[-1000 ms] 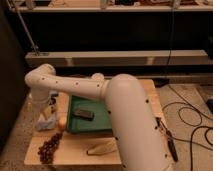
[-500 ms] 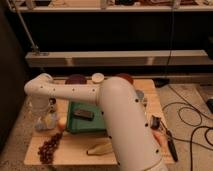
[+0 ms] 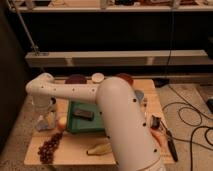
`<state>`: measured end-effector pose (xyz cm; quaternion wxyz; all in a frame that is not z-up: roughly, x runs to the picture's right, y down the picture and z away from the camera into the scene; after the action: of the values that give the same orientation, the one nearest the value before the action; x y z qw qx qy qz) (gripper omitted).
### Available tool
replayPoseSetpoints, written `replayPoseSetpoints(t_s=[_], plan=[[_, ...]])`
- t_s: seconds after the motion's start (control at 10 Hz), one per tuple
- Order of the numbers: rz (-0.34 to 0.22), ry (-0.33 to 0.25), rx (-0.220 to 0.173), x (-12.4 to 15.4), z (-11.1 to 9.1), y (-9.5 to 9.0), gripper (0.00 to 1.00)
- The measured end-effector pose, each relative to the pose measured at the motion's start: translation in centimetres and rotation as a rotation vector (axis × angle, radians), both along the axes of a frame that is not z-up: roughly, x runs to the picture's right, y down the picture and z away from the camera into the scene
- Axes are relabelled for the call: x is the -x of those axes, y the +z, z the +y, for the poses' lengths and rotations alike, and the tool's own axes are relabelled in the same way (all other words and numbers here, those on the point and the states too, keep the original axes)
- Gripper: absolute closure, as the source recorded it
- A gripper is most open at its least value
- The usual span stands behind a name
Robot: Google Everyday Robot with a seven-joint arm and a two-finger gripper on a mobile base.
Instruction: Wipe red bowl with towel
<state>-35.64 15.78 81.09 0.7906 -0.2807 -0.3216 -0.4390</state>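
The round red bowl (image 3: pixel 125 78) sits at the wooden table's (image 3: pixel 75 156) far edge, 1 o'clock, partly behind the white arm (image 3: pixel 120 115). The soft, crumpled towel (image 3: pixel 42 123) lies at 9 o'clock by the left edge. The gripper (image 3: pixel 48 115) hangs just over it, jaws wide, nothing visibly held.

A lab or workshop. Metal shelves (image 3: pixel 120 58) span the upper frame; loose cables (image 3: pixel 192 104) trail across the speckled floor (image 3: pixel 198 90) at right.
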Motion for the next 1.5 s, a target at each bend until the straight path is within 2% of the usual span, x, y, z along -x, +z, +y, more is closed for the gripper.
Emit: replayPoseSetpoints(t_s=[0.2,0.5,0.8,0.9,1.1,1.2,1.3,1.5], plan=[[0.016,0.011,0.009,-0.2,0.5,1.6,0.35],[0.018,0.016,0.016,0.4,1.0,2.6,0.37],[0.013,0.013,0.039,0.5,1.4,3.4,0.62],[0.013,0.004,0.051,0.6,1.9,3.7,0.74],[0.009,-0.012,0.068,0.8,2.7,4.0,0.92],[0.008,-0.017,0.074,0.7,2.7,4.0,0.98],[0.001,-0.019,0.072,0.6,2.4,3.7,1.00],[-0.025,0.005,0.045,0.3,0.4,2.4,1.00]])
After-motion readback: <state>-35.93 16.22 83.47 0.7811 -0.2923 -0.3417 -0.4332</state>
